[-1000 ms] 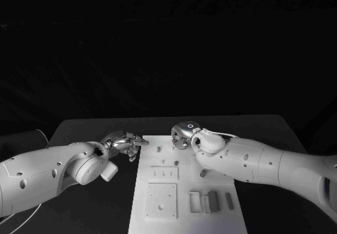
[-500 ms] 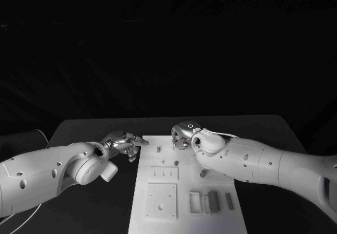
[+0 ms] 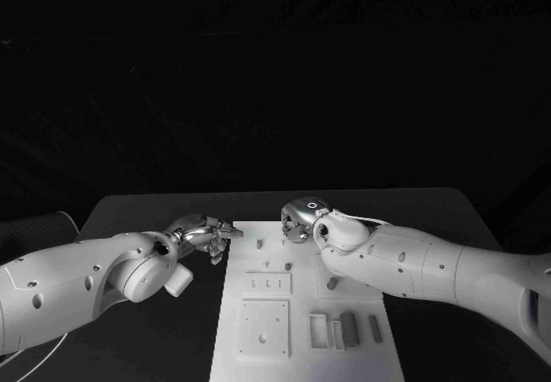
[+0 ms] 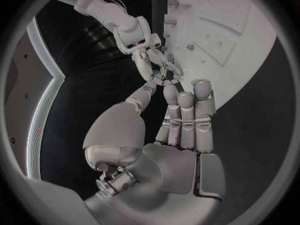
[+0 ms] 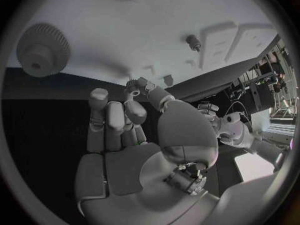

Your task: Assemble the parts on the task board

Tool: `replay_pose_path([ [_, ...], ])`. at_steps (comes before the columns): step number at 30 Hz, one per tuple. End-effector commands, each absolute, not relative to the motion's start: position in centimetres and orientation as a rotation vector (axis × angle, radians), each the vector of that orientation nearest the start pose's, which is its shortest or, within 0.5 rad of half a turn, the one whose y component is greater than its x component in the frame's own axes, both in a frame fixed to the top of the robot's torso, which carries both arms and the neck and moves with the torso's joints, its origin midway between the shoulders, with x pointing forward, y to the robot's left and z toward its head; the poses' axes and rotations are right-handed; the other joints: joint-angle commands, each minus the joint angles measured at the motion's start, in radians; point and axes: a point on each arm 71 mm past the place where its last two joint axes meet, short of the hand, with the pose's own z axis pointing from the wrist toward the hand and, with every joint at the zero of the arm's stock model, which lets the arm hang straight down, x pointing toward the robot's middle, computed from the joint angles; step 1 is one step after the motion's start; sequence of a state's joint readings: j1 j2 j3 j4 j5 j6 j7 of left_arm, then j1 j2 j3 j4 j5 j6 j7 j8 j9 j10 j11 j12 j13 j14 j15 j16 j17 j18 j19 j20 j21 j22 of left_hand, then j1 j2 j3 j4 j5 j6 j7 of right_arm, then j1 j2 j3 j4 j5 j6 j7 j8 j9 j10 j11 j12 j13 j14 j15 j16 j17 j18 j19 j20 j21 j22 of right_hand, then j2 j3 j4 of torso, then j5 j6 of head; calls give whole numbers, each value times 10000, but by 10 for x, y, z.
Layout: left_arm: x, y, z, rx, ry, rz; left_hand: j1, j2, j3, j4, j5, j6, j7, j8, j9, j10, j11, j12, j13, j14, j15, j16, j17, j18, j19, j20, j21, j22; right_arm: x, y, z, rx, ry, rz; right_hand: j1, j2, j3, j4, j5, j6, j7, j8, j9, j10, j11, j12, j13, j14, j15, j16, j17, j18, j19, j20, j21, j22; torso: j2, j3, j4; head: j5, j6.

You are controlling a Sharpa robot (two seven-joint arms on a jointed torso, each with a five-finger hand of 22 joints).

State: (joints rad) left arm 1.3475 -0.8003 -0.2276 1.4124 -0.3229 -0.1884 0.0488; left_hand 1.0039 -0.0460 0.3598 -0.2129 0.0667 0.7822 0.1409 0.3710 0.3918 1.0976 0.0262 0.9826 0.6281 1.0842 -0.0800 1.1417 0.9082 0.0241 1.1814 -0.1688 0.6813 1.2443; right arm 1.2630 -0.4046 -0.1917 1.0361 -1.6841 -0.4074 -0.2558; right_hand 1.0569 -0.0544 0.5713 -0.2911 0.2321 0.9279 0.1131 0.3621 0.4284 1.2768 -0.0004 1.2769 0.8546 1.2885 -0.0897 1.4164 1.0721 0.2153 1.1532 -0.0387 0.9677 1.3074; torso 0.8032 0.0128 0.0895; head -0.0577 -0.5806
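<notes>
The black table (image 3: 150,211) spans the lower part of the head view, its far edge running straight from side to side and its two far corners rounded. Beyond that edge the background is plain dark. At the left edge of the head view, just beside the table's near-left side, a dark rounded object (image 3: 34,231) with a pale rim sits low; what it is cannot be told. In the left wrist view the table's dark surface (image 4: 256,110) lies under and beside the white plate, and in the right wrist view it appears as a dark band (image 5: 37,110).
</notes>
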Motion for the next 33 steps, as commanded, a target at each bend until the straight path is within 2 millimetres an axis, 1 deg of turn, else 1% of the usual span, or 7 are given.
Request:
replay_pose_path([
  [1,506,215,-197,-8018,19055,-11741,-65,33,52,-24,-43,78,15,-41,11,-88,11,55,16,-32,-5,50,-13,832,4,-83,10,11,557,-116,-212,-3561,15332,3155,31,-100,37,0,38,90,8,68,17,-77,16,-55,-16,116,-85,-26,-11,465,-14,-67,50,158,0,1,0,-3,-1],
  [11,507,213,-197,-7985,19102,-11772,-68,37,52,-25,-44,79,16,-44,14,-90,11,56,17,-37,-5,61,-27,832,4,-82,9,15,558,-112,-213,-3620,15416,3145,25,-111,33,4,29,88,10,62,17,-76,18,-56,-16,112,-84,-31,-21,465,-15,-66,50,158,1,-3,8,-20,-14],
  [25,506,213,-198,-7983,19157,-11772,-75,37,50,-25,-47,77,17,-50,17,-94,12,55,16,-46,-4,74,-44,831,1,-80,5,20,558,-110,-213,-3625,15397,3160,23,-123,31,3,14,83,13,53,17,-75,20,-60,-17,104,-82,-39,-36,465,-18,-65,47,158,16,-4,16,2,-40],
  [33,507,213,-198,-7983,19155,-11768,-76,38,50,-26,-49,77,17,-53,19,-96,13,56,16,-50,-3,81,-53,831,0,-80,3,22,559,-112,-214,-3585,15473,3124,20,-171,22,1,-18,56,21,29,12,-77,28,-68,-19,79,-78,-61,-76,465,-28,-62,41,157,4,-5,-8,7,-70],
])
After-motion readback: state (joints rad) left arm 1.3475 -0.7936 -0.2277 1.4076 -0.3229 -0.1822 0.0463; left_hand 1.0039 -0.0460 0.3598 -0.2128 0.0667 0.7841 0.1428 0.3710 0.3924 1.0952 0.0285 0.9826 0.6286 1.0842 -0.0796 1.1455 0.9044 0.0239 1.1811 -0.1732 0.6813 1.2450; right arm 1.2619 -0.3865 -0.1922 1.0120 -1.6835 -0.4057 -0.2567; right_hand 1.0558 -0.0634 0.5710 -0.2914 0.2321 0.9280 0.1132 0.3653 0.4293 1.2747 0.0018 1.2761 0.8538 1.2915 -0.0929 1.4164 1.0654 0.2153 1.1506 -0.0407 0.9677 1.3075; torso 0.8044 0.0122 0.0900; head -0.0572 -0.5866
